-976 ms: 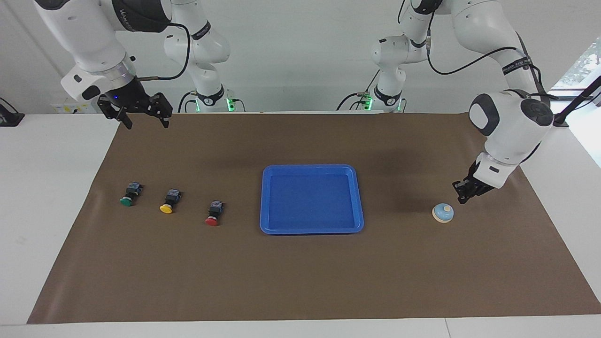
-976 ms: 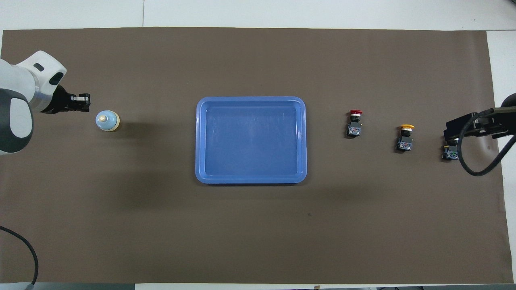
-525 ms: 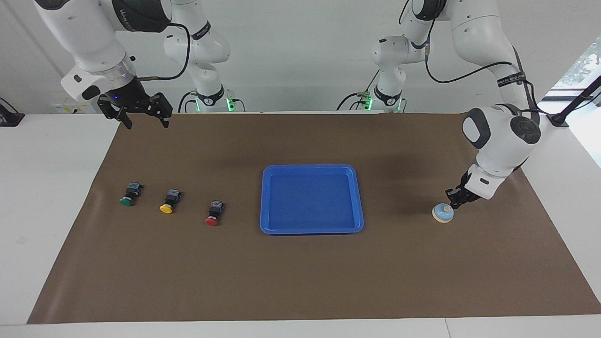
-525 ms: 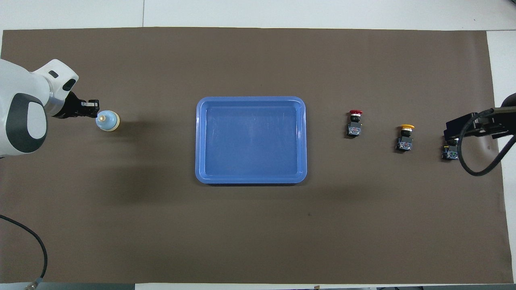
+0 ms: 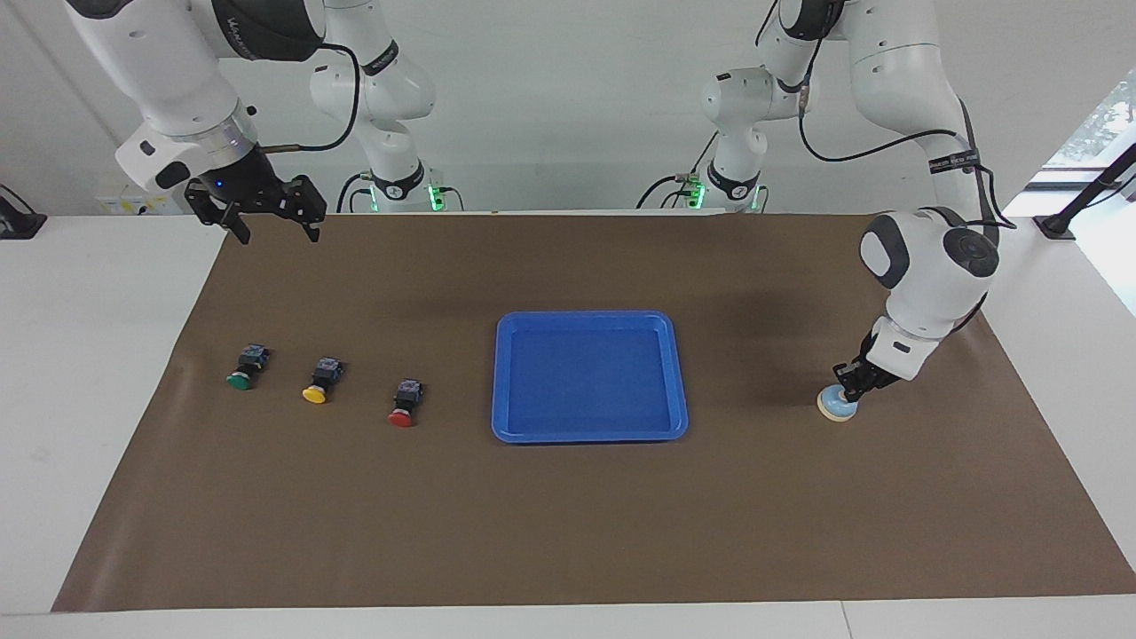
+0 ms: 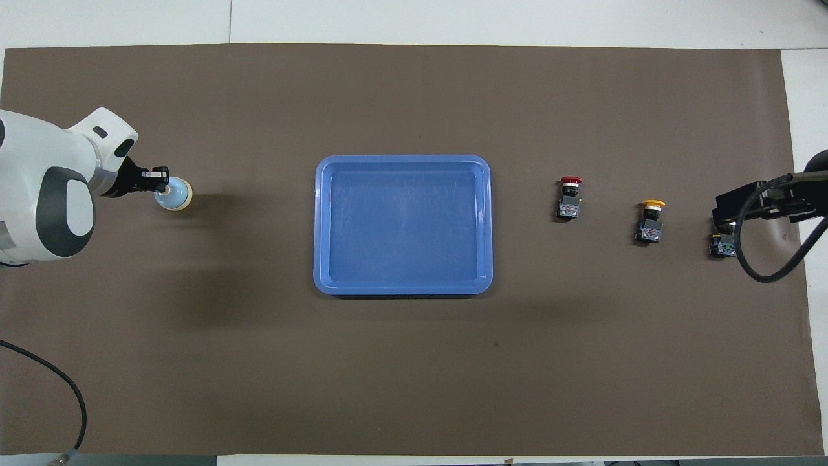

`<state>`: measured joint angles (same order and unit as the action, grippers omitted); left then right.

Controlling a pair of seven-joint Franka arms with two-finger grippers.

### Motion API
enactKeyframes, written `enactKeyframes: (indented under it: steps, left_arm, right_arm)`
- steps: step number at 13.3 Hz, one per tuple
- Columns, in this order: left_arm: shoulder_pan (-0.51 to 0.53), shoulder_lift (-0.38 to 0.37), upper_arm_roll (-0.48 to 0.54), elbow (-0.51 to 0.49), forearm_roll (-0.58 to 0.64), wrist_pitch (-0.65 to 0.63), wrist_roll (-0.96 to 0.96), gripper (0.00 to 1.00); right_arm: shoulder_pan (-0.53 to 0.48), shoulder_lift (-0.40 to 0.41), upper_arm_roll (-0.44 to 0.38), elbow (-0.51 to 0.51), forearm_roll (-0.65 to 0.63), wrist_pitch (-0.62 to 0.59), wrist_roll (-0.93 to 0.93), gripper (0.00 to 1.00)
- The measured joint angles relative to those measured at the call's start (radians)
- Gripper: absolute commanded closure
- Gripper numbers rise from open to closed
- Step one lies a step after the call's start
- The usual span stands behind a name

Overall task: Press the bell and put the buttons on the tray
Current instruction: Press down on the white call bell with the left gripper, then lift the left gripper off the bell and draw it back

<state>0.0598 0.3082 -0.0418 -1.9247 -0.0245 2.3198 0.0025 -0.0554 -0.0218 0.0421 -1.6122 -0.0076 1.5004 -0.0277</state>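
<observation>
The light-blue bell (image 5: 834,407) sits on the brown mat at the left arm's end; it also shows in the overhead view (image 6: 178,196). My left gripper (image 5: 846,383) is shut, its tips down on the bell's top, hiding the knob; it shows in the overhead view (image 6: 160,189) too. The green button (image 5: 241,366), yellow button (image 5: 319,380) and red button (image 5: 405,402) lie in a row toward the right arm's end. The empty blue tray (image 5: 586,373) lies mid-table. My right gripper (image 5: 276,232) is open and waits raised, over the mat's right end.
The brown mat (image 5: 568,532) covers most of the white table. In the overhead view the right gripper (image 6: 753,206) hides the green button's cap; only its black body (image 6: 721,246) shows. A black cable (image 6: 65,401) hangs from the left arm.
My left gripper has moved down onto the bell's top. The right arm, buttons and tray have not moved.
</observation>
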Motion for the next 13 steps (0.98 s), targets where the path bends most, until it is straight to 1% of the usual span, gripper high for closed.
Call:
enactKeyframes:
  steps: [1,2,3,4,6,13]
  left_arm:
    - [0.000,0.000,0.000,0.001,0.000,-0.001,0.000,0.44]
    - [0.000,0.000,0.000,0.003,0.000,-0.006,0.000,0.17]
    - [0.000,-0.001,0.001,0.010,0.000,-0.024,0.001,0.00]
    - [0.001,-0.009,0.002,0.021,0.000,-0.052,0.001,0.00]
    - [0.001,-0.056,0.002,0.047,0.000,-0.142,0.001,0.00]
    - [-0.001,-0.318,-0.004,0.060,0.000,-0.446,0.001,0.00]
  right_arm:
    - [0.000,0.000,0.000,0.000,0.000,0.000,0.000,0.00]
    - [0.000,0.000,0.000,0.000,0.000,0.000,0.000,0.00]
    - [0.000,0.000,0.000,0.000,0.000,0.000,0.000,0.00]
    - [0.000,0.000,0.000,0.000,0.000,0.000,0.000,0.00]
    - [0.000,0.000,0.000,0.000,0.000,0.000,0.000,0.00]
    - [0.000,0.000,0.000,0.000,0.000,0.000,0.000,0.00]
